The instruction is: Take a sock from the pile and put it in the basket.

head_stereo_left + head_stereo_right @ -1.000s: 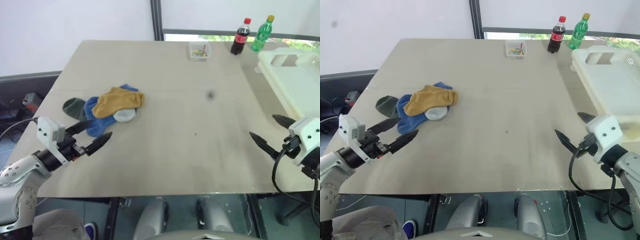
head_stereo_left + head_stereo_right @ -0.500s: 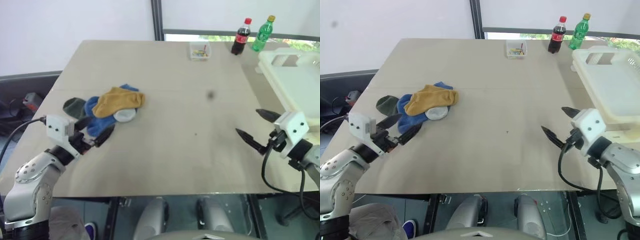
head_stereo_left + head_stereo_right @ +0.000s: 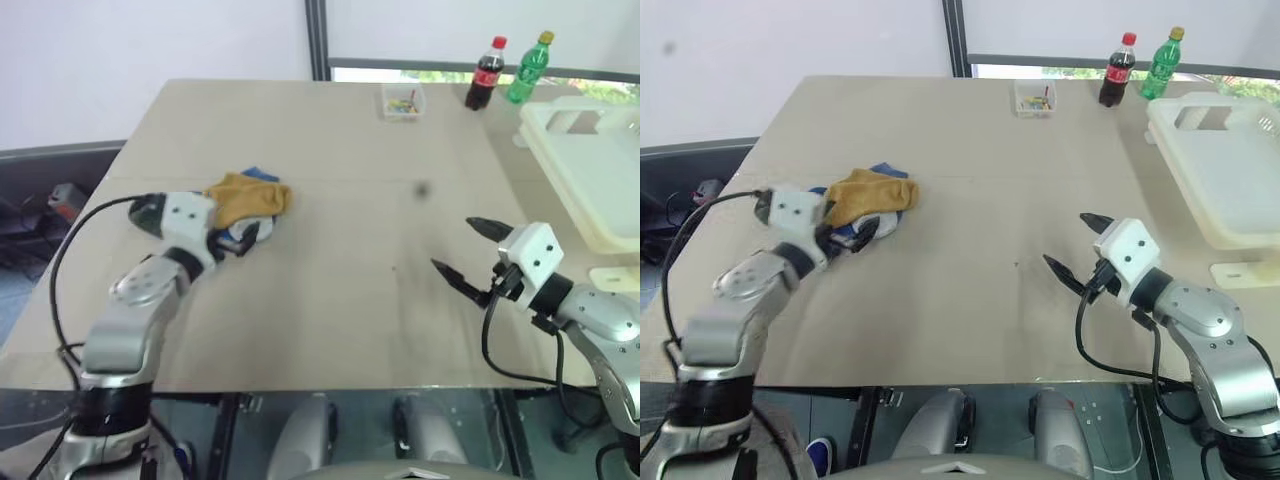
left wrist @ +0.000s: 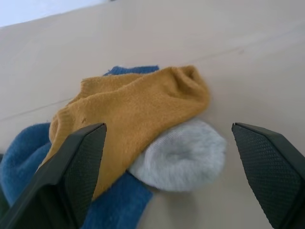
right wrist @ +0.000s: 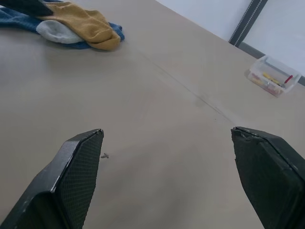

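Since a second ago the left gripper (image 4: 164, 171) has travelled forward from the near left table edge up to the pile (image 3: 240, 205), and the right gripper (image 3: 468, 248) has slid leftward from beside the basket (image 3: 590, 180) to open table (image 3: 350, 290) nearer the middle. Socks, bottles and box lie where they did.

Left gripper's fingers (image 4: 78, 162) are spread wide and hold nothing; in the left wrist view they frame the mustard-yellow sock (image 4: 138, 107), which lies on top of the pile, with the light grey-white sock (image 4: 183, 155) peeking out under it and the blue sock (image 4: 28, 152) beneath both. One finger sits just at the edge of the yellow sock; whether it touches cannot be told.

Right gripper's fingers (image 5: 71, 181) are likewise fully apart and empty, above bare tabletop, well apart from the pile.

At the right edge of the table sits the cream-white basket. Far across the table stand a small clear box (image 3: 401, 102), a cola bottle (image 3: 484, 74) and a green bottle (image 3: 527, 67)
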Robot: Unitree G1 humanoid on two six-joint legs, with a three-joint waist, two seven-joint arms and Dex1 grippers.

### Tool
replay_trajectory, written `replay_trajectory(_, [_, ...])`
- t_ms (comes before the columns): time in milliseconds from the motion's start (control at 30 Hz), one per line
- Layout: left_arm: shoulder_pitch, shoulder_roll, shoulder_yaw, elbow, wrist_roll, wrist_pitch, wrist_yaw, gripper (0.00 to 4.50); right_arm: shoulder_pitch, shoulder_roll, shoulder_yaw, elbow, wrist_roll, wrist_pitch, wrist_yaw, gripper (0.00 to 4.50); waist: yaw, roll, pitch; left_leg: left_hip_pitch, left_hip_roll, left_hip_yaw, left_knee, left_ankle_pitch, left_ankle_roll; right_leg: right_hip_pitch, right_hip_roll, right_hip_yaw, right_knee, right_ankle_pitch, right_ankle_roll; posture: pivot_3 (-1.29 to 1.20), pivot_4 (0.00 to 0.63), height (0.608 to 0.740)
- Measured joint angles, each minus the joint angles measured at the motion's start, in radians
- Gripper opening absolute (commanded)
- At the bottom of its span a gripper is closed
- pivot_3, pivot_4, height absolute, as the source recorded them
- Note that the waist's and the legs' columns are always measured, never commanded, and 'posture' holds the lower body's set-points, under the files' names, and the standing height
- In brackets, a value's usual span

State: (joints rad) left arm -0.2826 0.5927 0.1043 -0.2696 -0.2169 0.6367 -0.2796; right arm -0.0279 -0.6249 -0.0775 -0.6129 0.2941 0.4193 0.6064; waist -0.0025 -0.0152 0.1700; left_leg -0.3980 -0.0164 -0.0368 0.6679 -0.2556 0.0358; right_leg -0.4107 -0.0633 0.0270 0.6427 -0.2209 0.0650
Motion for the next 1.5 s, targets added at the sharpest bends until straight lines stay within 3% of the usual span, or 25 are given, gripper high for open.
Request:
replay_trajectory(100, [-0.094,-0.063,-0.086,-0.001,0.072,0.083,0.075,4.50,0.001,-0.004,0.013,-0.005,-0.007,-0.038,0.024,4.45,0.000,0.000,0.000,0.000,0.000,0.000,0.000,0.000,0.000,0.000,0.000,0.000,0.000,0.000,0.000,0.00,0.150,0.740])
replay_trajectory(300, [-0.192,-0.180,-0.145,0.077,0.134,0.181,0.157,4.50,-0.011,-0.004,0.023,-0.012,-0.007,-0.078,0.042,4.45,-0.009,0.000,0.000,0.000,0.000,0.000,0.000,0.000,0.000,0.000,0.001,0.000,0.001,0.000,0.000,0.00,0.150,0.740])
replay_trajectory(400, [-0.226,-0.219,-0.147,0.139,0.161,0.208,0.195,3.65,-0.013,-0.004,0.023,-0.012,-0.009,-0.082,0.042,4.50,-0.007,-0.001,0.000,0.000,-0.001,-0.001,0.001,0.000,0.000,0.000,0.001,0.000,0.001,0.000,0.000,0.00,0.150,0.740])
replay_trajectory(533, [-0.262,-0.259,-0.156,0.170,0.198,0.234,0.229,1.89,-0.013,-0.004,0.023,-0.012,-0.014,-0.085,0.041,4.50,-0.005,-0.001,0.001,0.000,-0.001,-0.001,0.001,0.000,0.000,0.000,0.000,0.000,0.001,0.000,0.000,0.00,0.150,0.740])
replay_trajectory(967, [-0.287,-0.318,-0.153,0.190,0.276,0.300,0.288,1.89,0.002,-0.004,0.022,-0.004,-0.023,-0.117,0.040,4.50,-0.004,-0.001,0.001,0.000,-0.001,-0.001,0.001,0.000,0.000,0.000,0.000,0.000,0.002,0.000,0.000,0.00,0.150,0.740])
replay_trajectory(1167, [-0.297,-0.325,-0.153,0.219,0.289,0.285,0.288,0.04,0.001,-0.004,0.022,0.004,-0.030,-0.118,0.040,4.50,-0.003,-0.001,0.001,0.000,-0.002,-0.001,0.001,0.000,0.000,0.000,0.000,0.000,0.002,0.000,0.000,0.00,0.150,0.740])
replay_trajectory(1367, [-0.296,-0.327,-0.152,0.221,0.293,0.268,0.277,0.04,0.000,-0.004,0.022,0.004,-0.042,-0.119,0.036,4.50,-0.003,-0.001,0.001,0.000,-0.002,-0.001,0.001,0.000,0.000,0.000,0.000,0.000,0.002,0.000,0.000,0.00,0.150,0.740])
replay_trajectory(1500, [-0.245,-0.309,-0.143,0.119,0.250,0.273,0.195,0.04,0.000,-0.003,0.021,0.004,-0.044,-0.118,0.031,4.50,-0.006,-0.001,0.001,0.000,-0.001,-0.001,0.001,0.000,0.000,0.000,-0.001,0.000,0.002,0.000,0.000,0.00,0.150,0.740])
